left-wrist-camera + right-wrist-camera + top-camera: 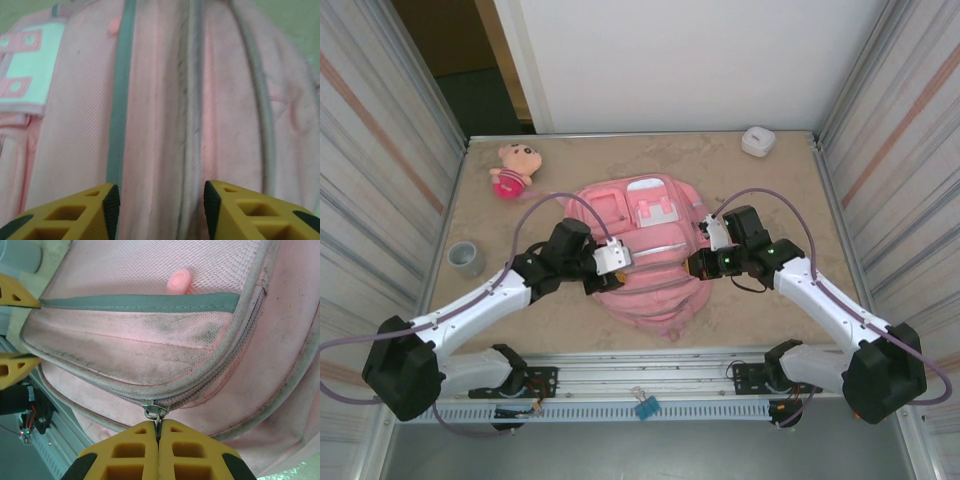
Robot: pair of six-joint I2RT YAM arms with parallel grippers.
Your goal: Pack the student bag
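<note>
Pink student bag [642, 290], grey-trimmed

One student bag [642, 295]; one plush doll [510, 170]; one grey cup [466, 258]; one white case [758, 141]; one clip [645, 407].

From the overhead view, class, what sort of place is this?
Probably a robot test cell: a table boxed in by panels, a left arm and right arm bolted to a rail, a bag and doll as props.
</note>
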